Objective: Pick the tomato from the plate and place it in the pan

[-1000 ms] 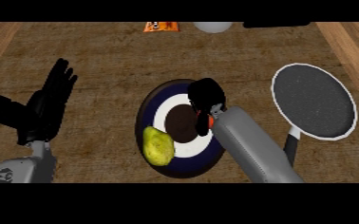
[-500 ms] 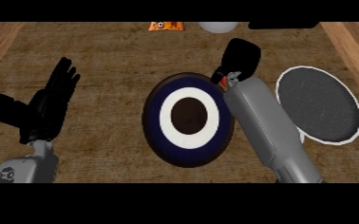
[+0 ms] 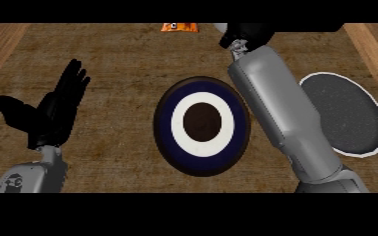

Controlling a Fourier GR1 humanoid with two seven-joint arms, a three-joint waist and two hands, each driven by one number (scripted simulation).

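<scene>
Navy-and-white round plate (image 3: 167,130), grey round pan (image 3: 341,114) to its right, black right hand (image 3: 247,32) beyond the plate — grasp cannot be told, black left hand (image 3: 53,114) at left, fingers straight.

Count from the head view:
- 1 plate (image 3: 164,126), dark blue with a white ring and dark centre, mid-frame.
- 1 pan (image 3: 334,111), grey with a pale rim, at the right edge.
- 2 black hands: left hand (image 3: 53,114) at left-centre, right hand (image 3: 248,33) at the top, right of centre.
- 2 grey forearms: left forearm (image 3: 31,176) in the lower left corner, right forearm (image 3: 277,111) running from lower right to the top.
- 1 orange item (image 3: 179,27), top edge, cut off.
- 1 pale item (image 3: 219,27), just beside the right hand, mostly hidden, can't tell what.
- 1 brown counter (image 3: 118,62).
</scene>
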